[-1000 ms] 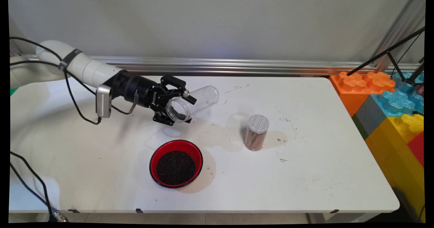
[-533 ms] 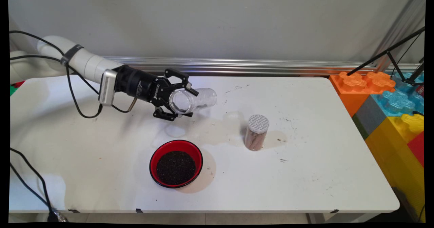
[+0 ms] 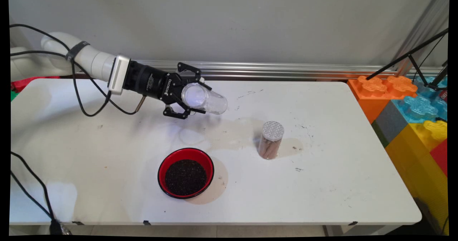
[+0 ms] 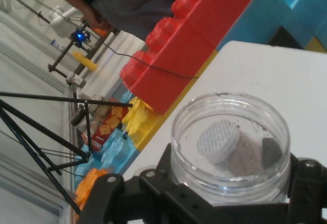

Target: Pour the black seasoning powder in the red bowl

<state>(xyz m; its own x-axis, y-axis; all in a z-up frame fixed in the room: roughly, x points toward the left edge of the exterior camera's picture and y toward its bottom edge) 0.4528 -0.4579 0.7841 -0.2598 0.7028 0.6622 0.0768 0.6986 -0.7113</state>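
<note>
My gripper (image 3: 189,104) is clamped across a clear plastic jar (image 3: 204,102), fingers closed on it near the open mouth, and I carry it lying on its side in the air above the white table (image 3: 322,183). Over the last second I have rolled my wrist and drawn the jar up and back: it was tipped with its mouth facing down toward the near side, closer to the red bowl (image 3: 186,173), and now it lies almost level, farther behind the bowl and toward the wall. The jar looks empty but for a dusting of dark specks on its wall in the hand view (image 4: 230,147). The bowl itself sits where it was, in front of my gripper and well apart from it, holding a heap of dark granules (image 3: 185,177). To the right of the bowl and a little behind it stands a small capped container (image 3: 271,140) with a perforated white lid and brownish contents, untouched; through the jar's clear base my hand camera sees that lid.
</note>
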